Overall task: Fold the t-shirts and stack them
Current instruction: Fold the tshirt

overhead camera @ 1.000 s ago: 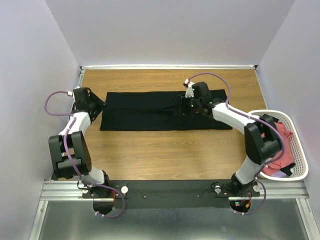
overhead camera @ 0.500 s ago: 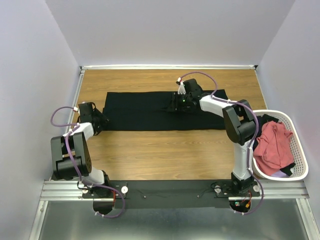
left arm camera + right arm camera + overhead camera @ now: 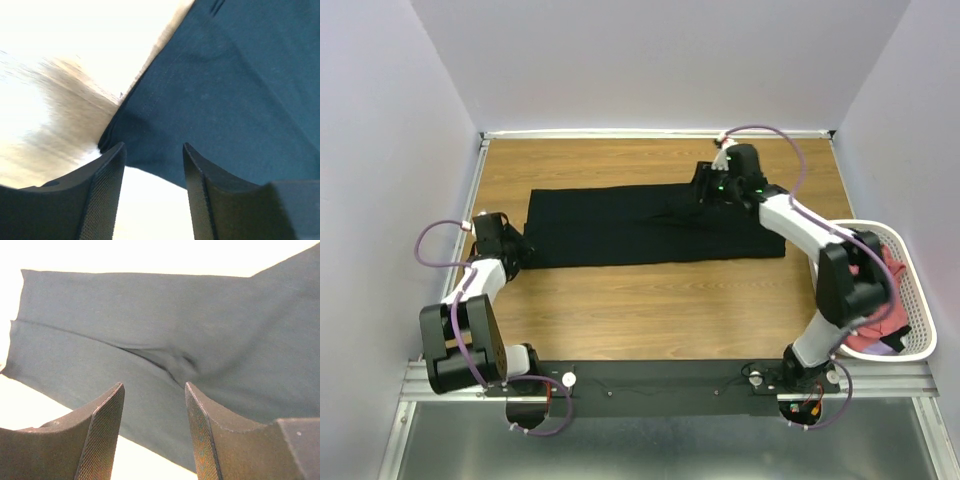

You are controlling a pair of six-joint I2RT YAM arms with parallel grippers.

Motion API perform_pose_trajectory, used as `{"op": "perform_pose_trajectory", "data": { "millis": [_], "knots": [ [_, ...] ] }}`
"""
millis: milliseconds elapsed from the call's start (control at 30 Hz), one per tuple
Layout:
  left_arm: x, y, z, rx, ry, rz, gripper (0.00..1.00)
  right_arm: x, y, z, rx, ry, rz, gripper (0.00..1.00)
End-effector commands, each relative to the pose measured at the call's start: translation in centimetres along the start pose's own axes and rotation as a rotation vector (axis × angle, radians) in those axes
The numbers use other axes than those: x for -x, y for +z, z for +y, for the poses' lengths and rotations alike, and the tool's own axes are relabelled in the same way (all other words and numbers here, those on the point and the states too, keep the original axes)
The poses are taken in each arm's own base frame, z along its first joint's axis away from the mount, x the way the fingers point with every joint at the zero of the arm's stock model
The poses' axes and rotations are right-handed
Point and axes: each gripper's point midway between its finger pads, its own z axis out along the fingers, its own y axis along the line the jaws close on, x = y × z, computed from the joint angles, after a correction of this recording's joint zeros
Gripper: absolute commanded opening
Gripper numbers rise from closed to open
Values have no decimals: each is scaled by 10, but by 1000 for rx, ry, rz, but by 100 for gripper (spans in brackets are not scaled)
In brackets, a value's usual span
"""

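The near half of the surface lies bare between the two arms, giving either one room to sweep across. The black shirt spans the middle as a flat, low strip. Beyond it, a bare band of wood runs up to the far wall. The left wall stands close beside the left arm. The basket fills the near right corner, beside the right arm. The gaps between the left fingers and the right fingers are free.

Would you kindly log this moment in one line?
black t-shirt: spread flat; left gripper: open, at its left corner; right gripper: open, above it
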Motion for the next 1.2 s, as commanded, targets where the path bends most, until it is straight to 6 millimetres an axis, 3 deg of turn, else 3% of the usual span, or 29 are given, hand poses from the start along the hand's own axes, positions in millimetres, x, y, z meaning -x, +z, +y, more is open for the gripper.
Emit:
{"op": "perform_pose_trajectory", "data": {
  "millis": [0, 33, 133, 367, 500, 600, 767, 833, 933, 1000, 1033, 1167],
  "knots": [
    [20, -18, 4, 33, 55, -78, 59, -20, -37, -62, -227, 90, -23, 60],
    [27, -21, -2, 21, 63, -95, 59, -37, -48, -73, -255, 127, -8, 60],
    [31, -21, -10, -3, 59, -92, 59, -51, -68, -110, -332, 221, -12, 60],
    [-1, 8, 2, 5, 11, 32, 55, -101, -90, -159, -476, 366, 32, 59],
    [-23, 22, 12, 26, -20, 112, 53, -117, -103, -179, -549, 436, 42, 59],
    [-38, 28, 23, 56, -51, 152, 52, -129, -124, -206, -639, 508, 37, 59],
    [-51, 24, 41, 86, -109, 168, 50, -150, -135, -217, -682, 570, 80, 59],
    [-57, 19, 57, 111, -151, 173, 50, -155, -137, -217, -689, 583, 89, 59],
    [-53, 7, 58, 98, -175, 143, 50, -157, -141, -214, -687, 579, 98, 59],
    [-42, -6, 48, 68, -193, 104, 50, -151, -144, -212, -674, 544, 86, 59],
    [-28, -14, 38, 34, -181, 49, 52, -147, -146, -210, -669, 532, 81, 59],
    [8, -40, 21, -7, -116, -66, 59, -116, -145, -190, -585, 448, 37, 59]
  ]
}}
